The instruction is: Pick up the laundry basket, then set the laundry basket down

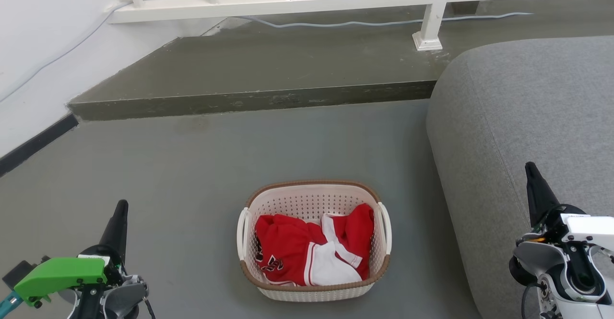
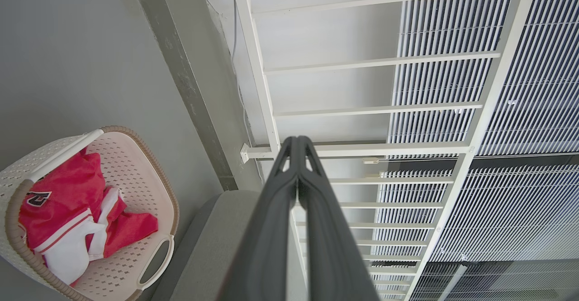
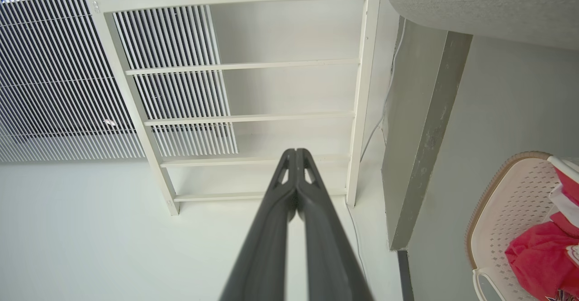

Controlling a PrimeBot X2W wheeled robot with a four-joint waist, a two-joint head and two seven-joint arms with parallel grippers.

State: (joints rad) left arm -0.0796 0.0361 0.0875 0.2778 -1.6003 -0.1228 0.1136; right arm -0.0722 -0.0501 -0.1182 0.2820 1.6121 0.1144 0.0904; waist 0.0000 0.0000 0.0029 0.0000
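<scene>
I see my left gripper (image 2: 298, 140) pressed fully together, its 2 fingers meeting at the tips and holding nothing. My right gripper (image 3: 296, 152) is the same. The laundry basket (image 1: 307, 200) sits upright on the grey floor (image 1: 182, 184) between them, beside the sofa (image 1: 527, 108), with red-and-white clothing (image 1: 292, 247) inside.

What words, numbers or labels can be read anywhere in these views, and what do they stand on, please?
No text reads clearly in any view.
One black-and-white print on the red garment in the laundry basket: crumpled and partly folded under, perhaps a numeral, not readable.
</scene>
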